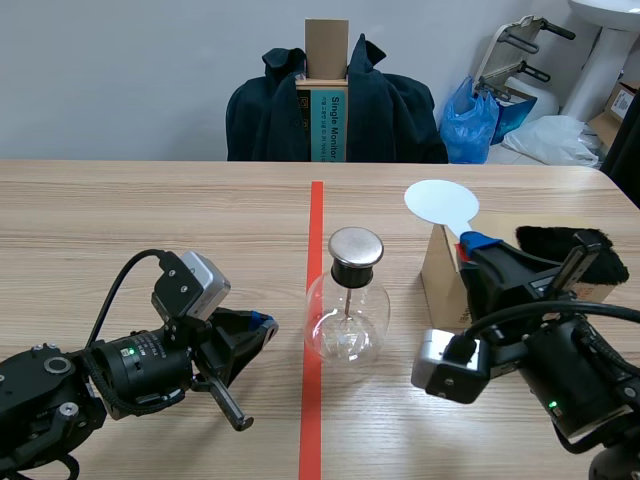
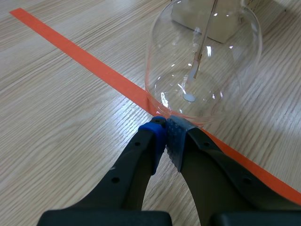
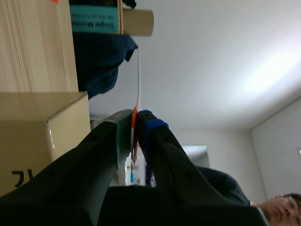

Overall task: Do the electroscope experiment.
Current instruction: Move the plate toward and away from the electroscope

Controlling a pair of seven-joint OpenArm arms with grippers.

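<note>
The electroscope, a round clear glass flask [image 1: 347, 320] with a metal cap [image 1: 356, 248] and a thin rod inside, stands on the orange tape line at the table's middle. My left gripper [image 1: 262, 325] lies low just left of it, shut on nothing. In the left wrist view the pads [image 2: 176, 134] meet right at the foot of the flask [image 2: 202, 61]. My right gripper [image 1: 470, 243] is to the right of the flask, shut on the handle of a white round disc [image 1: 441, 202] held above the cap's level. The right wrist view shows the disc [image 3: 138, 80] edge-on between the fingers.
A cardboard box [image 1: 440, 272] stands right of the flask, behind my right gripper, with a black furry piece [image 1: 560, 240] on it. A chair draped with a dark jacket [image 1: 335, 110] is across the table. A person [image 3: 277, 207] appears in the right wrist view.
</note>
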